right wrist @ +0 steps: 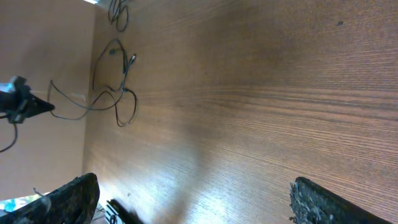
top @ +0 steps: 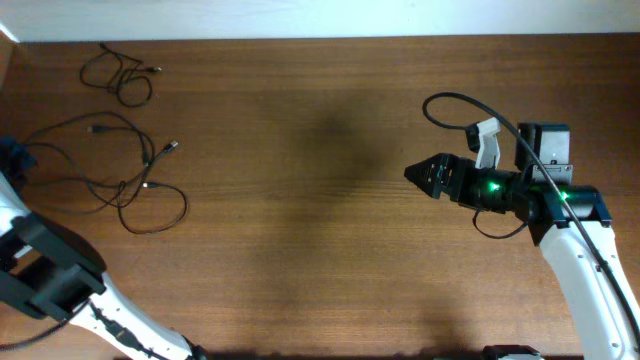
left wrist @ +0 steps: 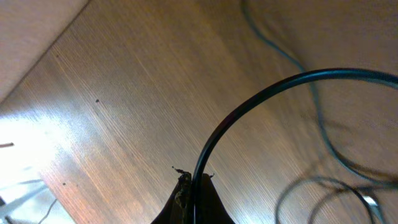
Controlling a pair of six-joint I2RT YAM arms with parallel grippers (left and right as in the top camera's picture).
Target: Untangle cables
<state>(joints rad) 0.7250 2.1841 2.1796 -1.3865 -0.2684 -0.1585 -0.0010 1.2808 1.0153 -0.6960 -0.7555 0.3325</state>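
Note:
The cables lie at the table's far left as thin black cords. A small coiled bundle sits near the back edge. In front of it spreads a larger loose tangle with small plugs showing. My left gripper is at the left edge, shut on one strand of the larger tangle; the strand arcs up and right from between the fingertips. My right gripper hovers far right of the cables, open and empty, its fingers wide apart over bare wood. The tangle also shows in the right wrist view.
The right arm's own thick black wire loops above its wrist. The left arm's white links cross the front left corner. A pale wall runs along the table's back edge.

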